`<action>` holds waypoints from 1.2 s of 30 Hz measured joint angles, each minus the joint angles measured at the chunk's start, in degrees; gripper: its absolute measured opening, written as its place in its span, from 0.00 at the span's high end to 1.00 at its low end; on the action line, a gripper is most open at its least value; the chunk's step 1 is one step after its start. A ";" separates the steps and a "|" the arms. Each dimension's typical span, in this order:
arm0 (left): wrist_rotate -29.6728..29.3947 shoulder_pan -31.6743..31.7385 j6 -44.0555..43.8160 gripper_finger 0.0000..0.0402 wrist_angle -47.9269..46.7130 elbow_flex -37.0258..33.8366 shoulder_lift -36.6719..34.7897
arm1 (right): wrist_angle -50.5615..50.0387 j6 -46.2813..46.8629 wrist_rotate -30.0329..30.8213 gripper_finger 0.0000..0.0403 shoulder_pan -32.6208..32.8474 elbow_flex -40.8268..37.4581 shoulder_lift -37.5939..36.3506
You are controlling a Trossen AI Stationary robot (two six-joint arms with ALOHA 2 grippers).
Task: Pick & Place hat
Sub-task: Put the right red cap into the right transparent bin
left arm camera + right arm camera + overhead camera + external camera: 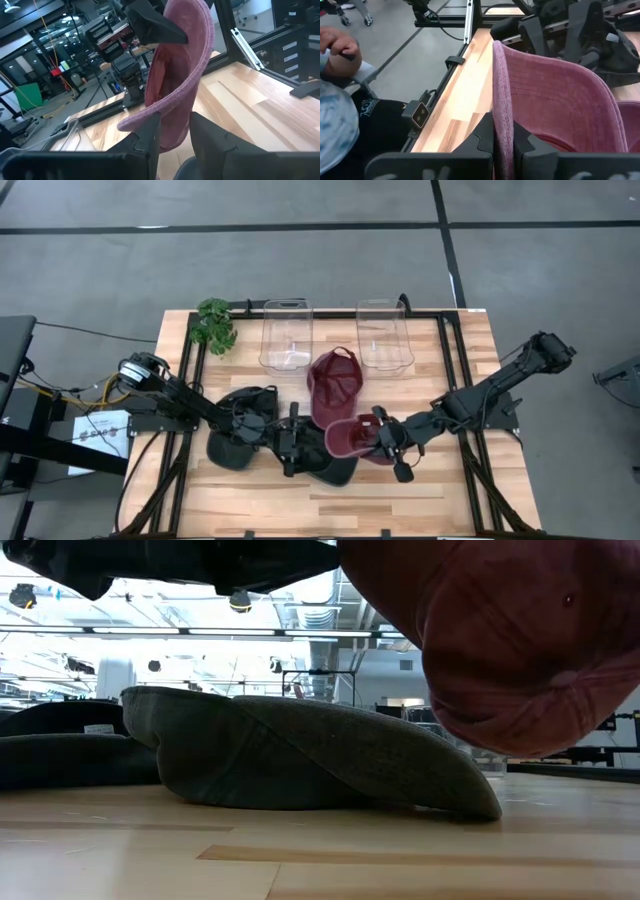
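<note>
A maroon cap (350,438) is lifted off the table between both grippers; the low view shows it hanging clear (520,640). My right gripper (390,445) is shut on it from the table's right. My left gripper (305,442) meets its opposite edge from the left. A second maroon cap (335,380) lies on the table farther back. Two dark caps lie on the wood, one (240,438) under the left arm and one (328,465) below the held cap, seen resting on its brim edge (300,760). My left gripper has its fingers (150,135) nearly together on the maroon cap's lower edge (172,131), coming level from the table's left. Maroon cloth fills the gap between them. The cap stands upright before it, clear of the table. My right gripper pinches the cap's stitched brim (502,125) between its two fingers (482,137), slanting down from the table's right, with the brim's edge running up between them. The cap is lifted clear and stands on edge.
Two clear plastic bins (287,335) (385,335) stand at the table's far edge, with a small green plant (213,323) at the far left corner. A black frame rail (467,25) borders the table. A person (335,100) sits beyond the near edge.
</note>
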 joint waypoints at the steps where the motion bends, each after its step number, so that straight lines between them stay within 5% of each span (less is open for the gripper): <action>1: -0.02 0.00 0.00 0.75 0.02 0.00 0.00 | -0.01 0.25 0.00 0.99 0.00 0.00 0.00; 36: 0.61 -0.11 -0.44 0.75 -2.01 0.15 -0.22 | -2.11 1.42 4.85 0.99 -1.62 -0.02 0.11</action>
